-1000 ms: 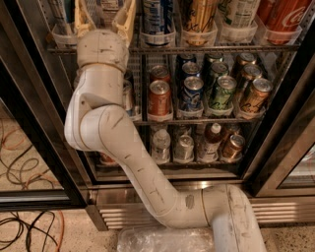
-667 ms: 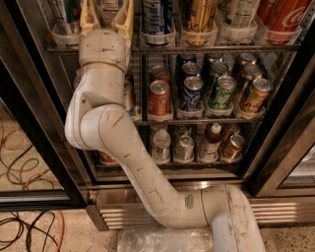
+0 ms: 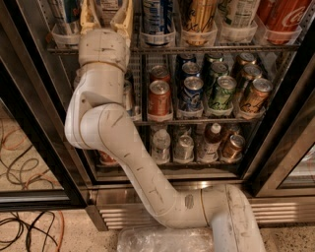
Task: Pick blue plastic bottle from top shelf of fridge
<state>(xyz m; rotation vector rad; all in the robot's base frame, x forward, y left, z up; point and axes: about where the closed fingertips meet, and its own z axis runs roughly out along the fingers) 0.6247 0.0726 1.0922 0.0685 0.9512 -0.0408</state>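
Note:
The fridge stands open before me, black-framed with wire racks. At the far left of the top shelf my gripper reaches up at the frame's upper edge. The blue plastic bottle shows as a pale strip of label right at the gripper, mostly hidden by it and cut off by the frame. My white arm rises from the lower right and covers the left ends of the lower racks.
A blue-and-white bottle, a gold one and a red cola bottle stand in clear cups to the right. Cans fill the lower racks. Cables lie on the floor at left, crumpled plastic below.
The gripper's fingers have closed inward at the top shelf. Nothing else has clearly moved.

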